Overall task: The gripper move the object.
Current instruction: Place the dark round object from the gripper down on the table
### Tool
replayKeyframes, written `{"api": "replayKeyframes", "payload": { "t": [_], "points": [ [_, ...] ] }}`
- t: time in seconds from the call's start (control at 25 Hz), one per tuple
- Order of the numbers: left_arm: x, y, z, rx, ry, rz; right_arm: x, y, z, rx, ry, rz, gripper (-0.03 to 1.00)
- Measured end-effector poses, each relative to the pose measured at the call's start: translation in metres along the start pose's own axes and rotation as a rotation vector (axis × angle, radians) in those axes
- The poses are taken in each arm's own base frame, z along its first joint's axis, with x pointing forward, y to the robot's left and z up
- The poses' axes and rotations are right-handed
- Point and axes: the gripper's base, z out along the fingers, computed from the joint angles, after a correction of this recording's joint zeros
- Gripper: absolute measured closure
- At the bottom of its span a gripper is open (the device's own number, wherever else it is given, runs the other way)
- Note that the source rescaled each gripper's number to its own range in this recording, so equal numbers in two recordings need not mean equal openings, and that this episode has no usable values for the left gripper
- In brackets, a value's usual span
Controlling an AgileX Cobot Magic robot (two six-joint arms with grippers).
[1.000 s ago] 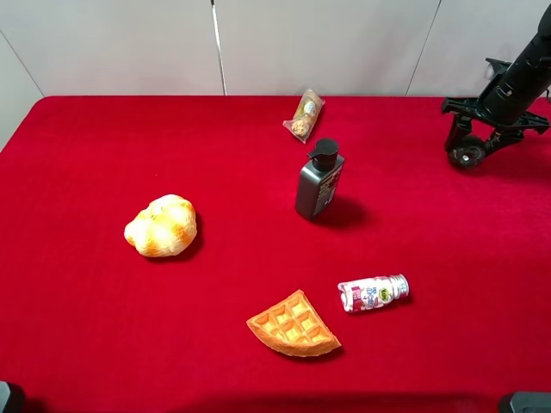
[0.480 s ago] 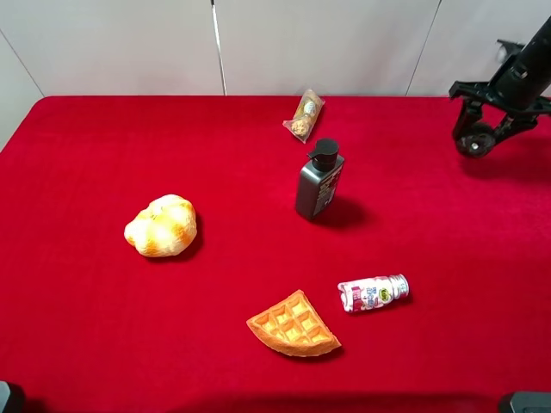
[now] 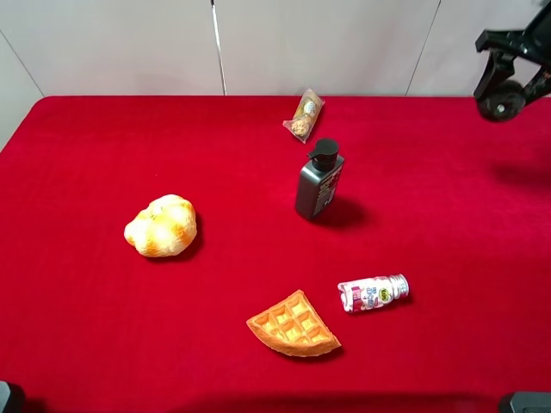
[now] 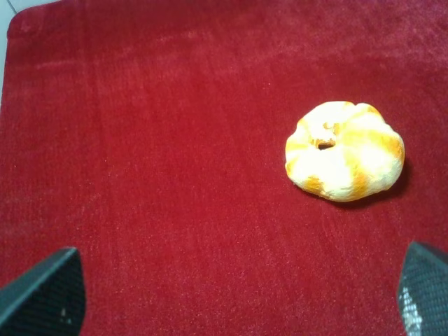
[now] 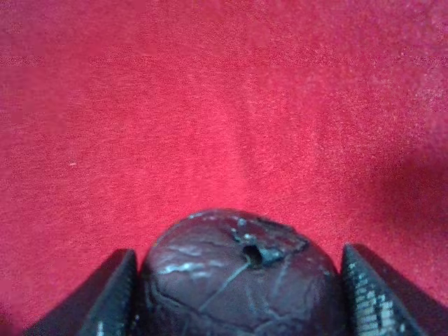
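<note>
The object (image 3: 504, 107), a small dark rough-skinned ball, hangs in my right gripper (image 3: 500, 93) at the far right, above the back edge of the red cloth (image 3: 258, 258). The right wrist view shows the object (image 5: 231, 269) close up, cracked and with a small pit. It is clamped between the two black fingers (image 5: 105, 301) of the right gripper (image 5: 238, 297), above bare cloth. My left gripper (image 4: 234, 301) is open over the cloth, with only its two fingertips showing and nothing between them. It is high above the table, away from the bread roll (image 4: 344, 150).
A bread roll (image 3: 161, 225) lies at the left. A dark grey pump bottle (image 3: 318, 181) stands upright in the middle. A waffle wedge (image 3: 294, 325) and a small drink bottle (image 3: 373, 292) lie in front. A wrapped snack (image 3: 304, 114) lies near the back wall.
My right gripper has risen off the cloth and moved right and toward the back wall, carrying the object with it. Everything else has stayed put.
</note>
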Motion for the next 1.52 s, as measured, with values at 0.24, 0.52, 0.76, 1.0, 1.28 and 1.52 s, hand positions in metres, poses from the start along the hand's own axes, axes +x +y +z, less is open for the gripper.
{"api": "replayKeyframes", "payload": {
  "t": [0.24, 0.52, 0.76, 1.0, 1.28, 1.52],
  "points": [
    [0.000, 0.000, 0.000, 0.000, 0.000, 0.000, 0.014, 0.041, -0.026, -0.017, 0.014, -0.109, 0.97],
    [0.000, 0.000, 0.000, 0.000, 0.000, 0.000, 0.037, 0.092, -0.060, -0.018, -0.008, -0.254, 0.97],
    [0.000, 0.000, 0.000, 0.000, 0.000, 0.000, 0.059, 0.131, -0.088, -0.057, -0.065, -0.336, 0.97],
    [0.000, 0.000, 0.000, 0.000, 0.000, 0.000, 0.085, 0.174, -0.098, -0.105, -0.070, -0.443, 0.97],
    [0.000, 0.000, 0.000, 0.000, 0.000, 0.000, 0.120, 0.224, -0.098, -0.157, -0.040, -0.566, 0.97],
    [0.000, 0.000, 0.000, 0.000, 0.000, 0.000, 0.137, 0.251, -0.090, -0.194, -0.040, -0.629, 0.97]
  ]
}}
